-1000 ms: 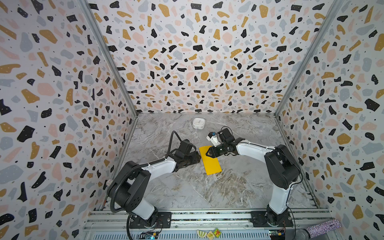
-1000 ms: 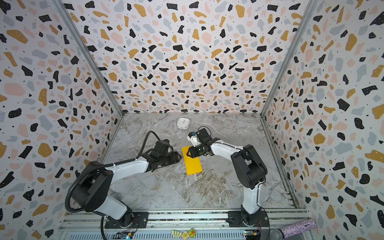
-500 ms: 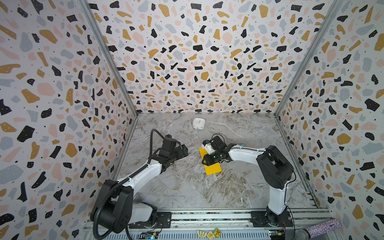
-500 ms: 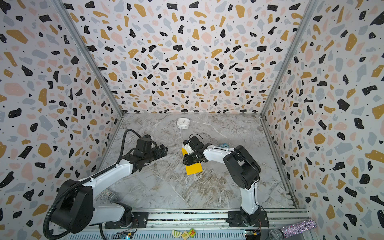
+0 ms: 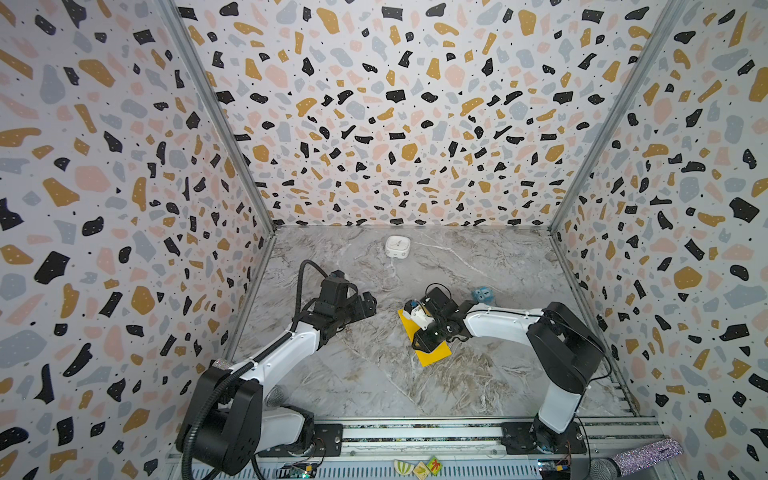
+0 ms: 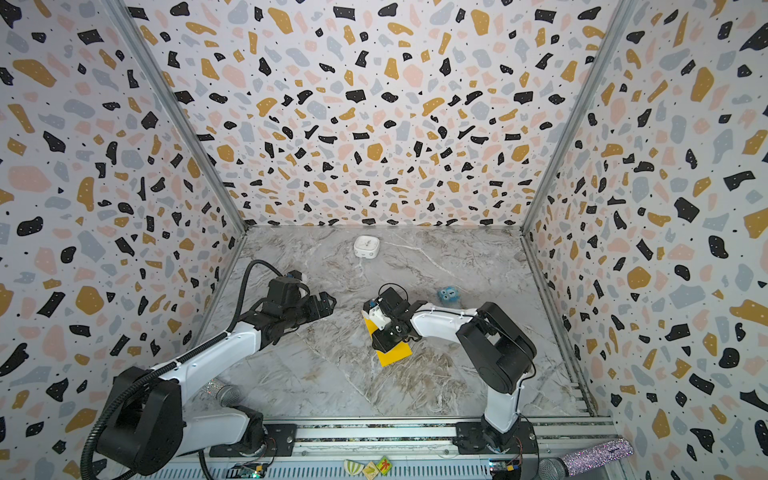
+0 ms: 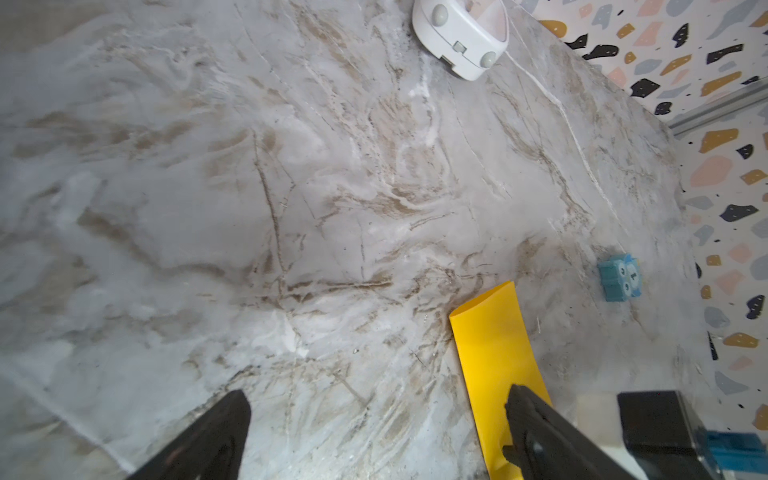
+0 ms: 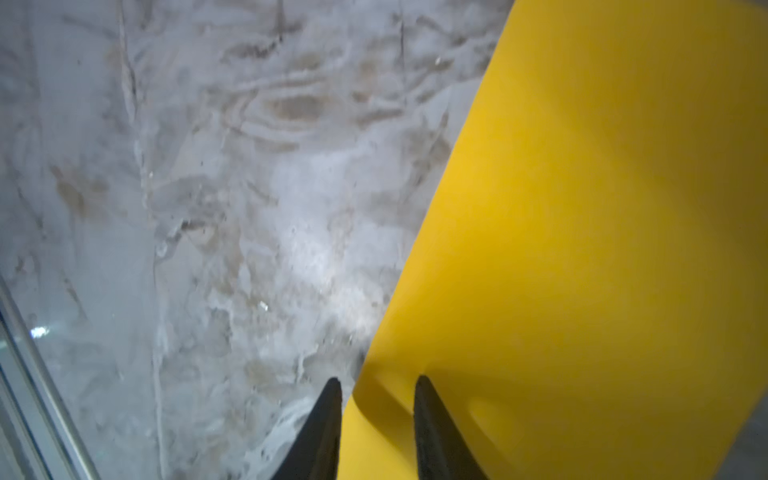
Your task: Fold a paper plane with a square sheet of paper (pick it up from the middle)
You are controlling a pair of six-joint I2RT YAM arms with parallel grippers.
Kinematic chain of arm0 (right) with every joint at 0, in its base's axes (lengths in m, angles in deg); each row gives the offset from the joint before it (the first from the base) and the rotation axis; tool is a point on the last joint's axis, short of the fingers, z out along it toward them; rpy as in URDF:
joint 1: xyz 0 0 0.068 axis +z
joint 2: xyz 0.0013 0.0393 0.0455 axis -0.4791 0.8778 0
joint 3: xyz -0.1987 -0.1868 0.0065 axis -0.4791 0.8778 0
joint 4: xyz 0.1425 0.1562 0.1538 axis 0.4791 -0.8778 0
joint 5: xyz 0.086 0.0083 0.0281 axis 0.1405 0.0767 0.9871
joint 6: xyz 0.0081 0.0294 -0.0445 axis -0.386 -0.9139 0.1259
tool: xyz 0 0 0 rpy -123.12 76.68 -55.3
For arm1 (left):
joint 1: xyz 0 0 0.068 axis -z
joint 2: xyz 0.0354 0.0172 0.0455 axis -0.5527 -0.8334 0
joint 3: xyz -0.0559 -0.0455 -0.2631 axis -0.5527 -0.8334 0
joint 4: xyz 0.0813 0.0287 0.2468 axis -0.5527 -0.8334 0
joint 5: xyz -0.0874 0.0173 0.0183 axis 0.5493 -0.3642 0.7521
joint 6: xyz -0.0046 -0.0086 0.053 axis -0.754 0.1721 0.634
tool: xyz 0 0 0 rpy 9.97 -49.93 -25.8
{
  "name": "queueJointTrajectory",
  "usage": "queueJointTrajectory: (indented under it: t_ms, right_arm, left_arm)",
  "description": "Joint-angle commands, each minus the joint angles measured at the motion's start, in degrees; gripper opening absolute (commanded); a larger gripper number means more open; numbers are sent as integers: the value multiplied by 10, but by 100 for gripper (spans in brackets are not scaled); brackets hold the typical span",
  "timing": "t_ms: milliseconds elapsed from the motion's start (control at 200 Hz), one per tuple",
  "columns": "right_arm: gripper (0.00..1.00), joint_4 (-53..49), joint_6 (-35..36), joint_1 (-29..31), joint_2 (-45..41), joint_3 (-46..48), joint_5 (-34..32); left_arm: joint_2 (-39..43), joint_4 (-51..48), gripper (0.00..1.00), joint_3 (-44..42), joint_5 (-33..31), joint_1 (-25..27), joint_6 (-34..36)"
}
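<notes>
Right tool [image 8: 376,384] bears down on the square sheet of paper [image 5: 434,353]; left tool [image 5: 368,302] hangs clear of it, spread wide and empty.
Lying on the tabletop [image 5: 374,386] as a narrow strip, the sheet seems only halved, with nose and wings still to fold. The right arm reaches low, wrist bent down, jaws narrowed astride the strip's edge; whether they pinch it I cannot tell.

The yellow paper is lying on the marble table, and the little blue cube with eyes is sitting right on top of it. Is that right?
Not quite. The blue cube is not on top of the yellow paper. It stands on the bare table, apart from the paper and farther back. Both top views show the gap between them. The rest is right: the paper does lie on the marble table.
</notes>
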Motion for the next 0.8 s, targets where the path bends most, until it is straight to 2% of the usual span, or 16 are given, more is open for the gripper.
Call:
queueJointTrajectory:
  t_ms: [0,140,295,385,571,796]
  right_arm:
    - [34,-5,-15,-1,-53,-1,-29]
    - [34,55,-123,16,-93,34,-69]
    - [27,75,-215,35,-110,67,-107]
    - [23,94,-241,36,-108,77,-97]
    - [17,98,-267,37,-81,57,-92]
    - [12,121,-278,36,-60,50,-90]
  left_arm:
    - [-4,62,98,-15,72,-3,7]
    - [-25,156,93,-38,168,4,-25]
    - [-72,191,79,-33,202,41,-40]
    - [-103,234,63,-26,217,62,-50]
    - [-159,251,38,-2,222,87,-49]
    - [-220,243,24,24,231,90,-28]
